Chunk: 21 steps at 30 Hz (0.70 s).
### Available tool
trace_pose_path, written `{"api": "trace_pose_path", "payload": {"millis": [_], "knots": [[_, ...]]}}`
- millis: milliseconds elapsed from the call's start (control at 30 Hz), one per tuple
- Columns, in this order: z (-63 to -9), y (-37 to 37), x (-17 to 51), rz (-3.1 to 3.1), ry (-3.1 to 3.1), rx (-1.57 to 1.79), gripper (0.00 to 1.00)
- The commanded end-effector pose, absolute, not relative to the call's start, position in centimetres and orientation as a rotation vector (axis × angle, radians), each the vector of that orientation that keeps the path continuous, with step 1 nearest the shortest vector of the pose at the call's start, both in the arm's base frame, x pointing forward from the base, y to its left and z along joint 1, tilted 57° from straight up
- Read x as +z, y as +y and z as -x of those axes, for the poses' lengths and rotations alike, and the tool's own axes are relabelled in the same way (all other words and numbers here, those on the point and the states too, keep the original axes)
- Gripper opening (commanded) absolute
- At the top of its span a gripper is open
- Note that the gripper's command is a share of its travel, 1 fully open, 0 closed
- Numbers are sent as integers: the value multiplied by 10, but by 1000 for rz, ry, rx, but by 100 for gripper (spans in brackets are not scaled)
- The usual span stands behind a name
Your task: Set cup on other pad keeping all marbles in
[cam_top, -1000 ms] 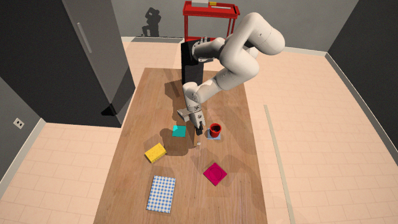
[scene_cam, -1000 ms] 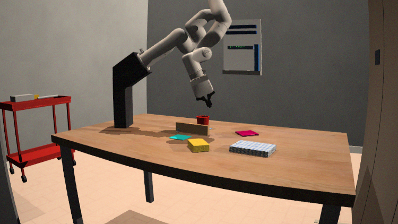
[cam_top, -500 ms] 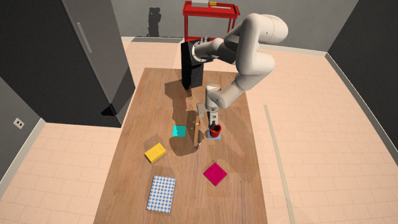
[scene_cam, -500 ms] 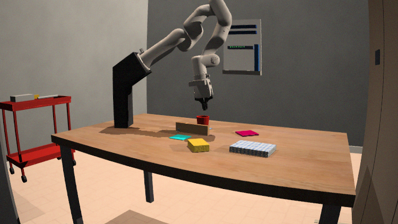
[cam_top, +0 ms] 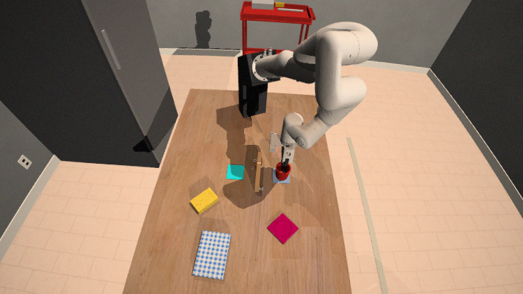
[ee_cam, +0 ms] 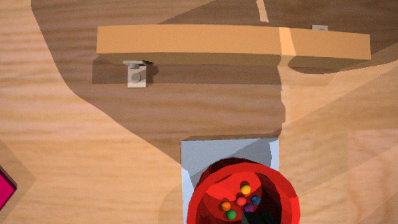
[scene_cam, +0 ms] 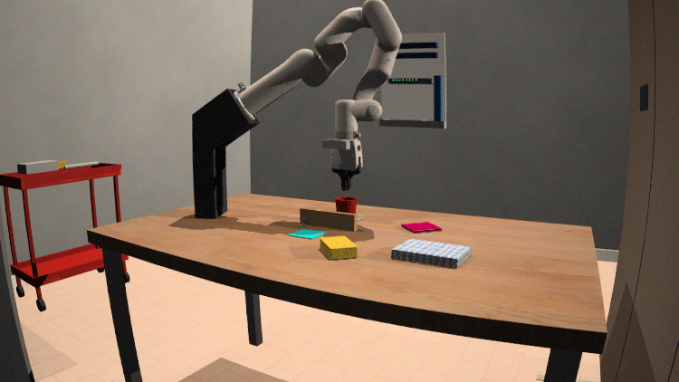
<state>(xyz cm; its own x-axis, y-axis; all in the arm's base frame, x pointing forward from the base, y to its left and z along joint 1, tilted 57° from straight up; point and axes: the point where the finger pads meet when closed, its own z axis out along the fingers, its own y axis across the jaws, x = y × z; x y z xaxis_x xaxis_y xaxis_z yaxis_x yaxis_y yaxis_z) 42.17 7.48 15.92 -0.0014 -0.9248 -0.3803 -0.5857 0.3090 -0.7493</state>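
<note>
A red cup (cam_top: 282, 169) stands upright on a pale blue-grey pad (cam_top: 280, 178), right of a low wooden rail (cam_top: 258, 171). Several coloured marbles (ee_cam: 241, 200) lie in the cup (ee_cam: 240, 193). A teal pad (cam_top: 235, 171) lies on the other side of the rail. My gripper (scene_cam: 346, 183) hangs straight above the cup (scene_cam: 346, 205) with a clear gap, fingers shut on nothing. In the wrist view only a dark fingertip (ee_cam: 254, 218) shows at the bottom edge, over the cup's mouth. The rail (ee_cam: 232, 43) runs across the top of that view.
A yellow sponge block (cam_top: 203, 200), a blue checked cloth (cam_top: 212, 254) and a magenta square plate (cam_top: 282, 228) lie nearer the table's front. The black arm base (cam_top: 251, 87) stands at the back. A red cart (cam_top: 275, 25) is beyond the table.
</note>
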Motion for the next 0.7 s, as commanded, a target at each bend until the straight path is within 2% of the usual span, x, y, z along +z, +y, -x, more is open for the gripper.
{"api": "trace_pose_path", "payload": {"millis": [0,167,200,667], "knots": [[-422,75,159,1379,1693,-482,0],[-422,75,159,1379,1693,-482,0],[-422,75,159,1379,1693,-482,100],[-422,75,159,1379,1693,-482,100]]}}
